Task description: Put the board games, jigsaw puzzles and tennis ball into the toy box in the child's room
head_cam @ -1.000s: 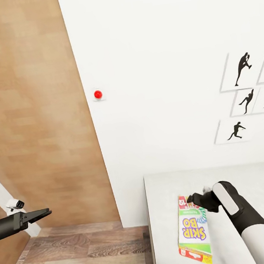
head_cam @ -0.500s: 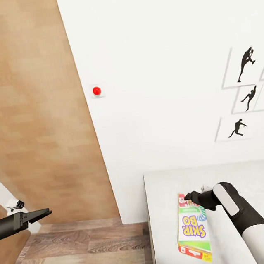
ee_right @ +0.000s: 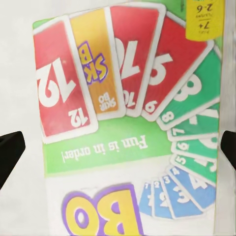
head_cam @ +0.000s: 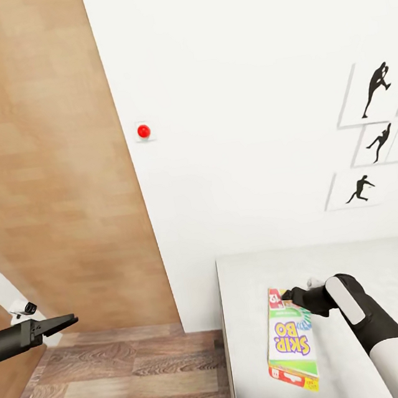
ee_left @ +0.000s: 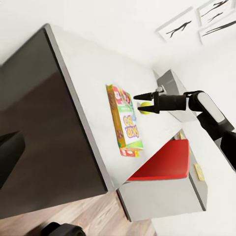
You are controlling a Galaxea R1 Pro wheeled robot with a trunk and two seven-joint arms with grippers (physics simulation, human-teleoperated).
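Light grey table (head_cam: 383, 262) carries the SKIP-BO board game (head_cam: 290, 341) flat, directly beneath the right tool (head_cam: 291, 295), whose open fingers straddle it, presumably lining up a grasp. Beyond stands the white wall (head_cam: 245, 124). The left tool (head_cam: 63, 321) idles aside, looking open.

Bright, even, diffuse light fills all three renders, with no visible lamp and no glare. Shadows are faint: a soft one lies beside the SKIP-BO box (head_cam: 289, 341) on the pale table (head_cam: 395, 261). The right wrist close-up is slightly soft, its dark fingertips (ee_right: 9, 152) blurred at the edges.
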